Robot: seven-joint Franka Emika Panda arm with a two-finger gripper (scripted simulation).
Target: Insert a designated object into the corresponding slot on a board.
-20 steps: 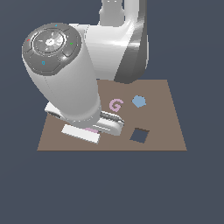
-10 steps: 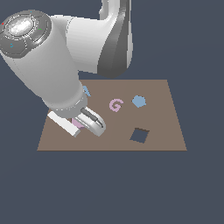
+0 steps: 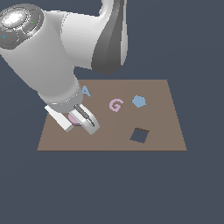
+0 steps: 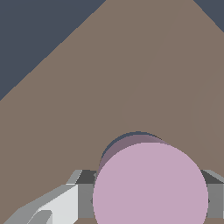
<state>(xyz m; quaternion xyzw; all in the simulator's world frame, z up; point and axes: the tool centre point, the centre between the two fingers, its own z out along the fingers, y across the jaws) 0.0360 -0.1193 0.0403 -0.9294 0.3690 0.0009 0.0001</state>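
I see the pink disc (image 4: 150, 183) gripped btw the end effector (image 3: 81, 121) fingers (image 4: 57, 205), held low over the round slot (image 4: 114, 146), whose dark rim shows just past its edge. That's near the board (image 3: 162, 113) corner at the exterior view's left. Letter G (image 3: 115, 105), blue pentagon (image 3: 138, 101) and square hole (image 3: 139, 135) sit well apart.

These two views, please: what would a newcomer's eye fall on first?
The big white arm fills the exterior view's left, its gripper low over the brown board. In the wrist view, a pale pink disc sits between the fingers, partly covering a round dark slot just beyond it.
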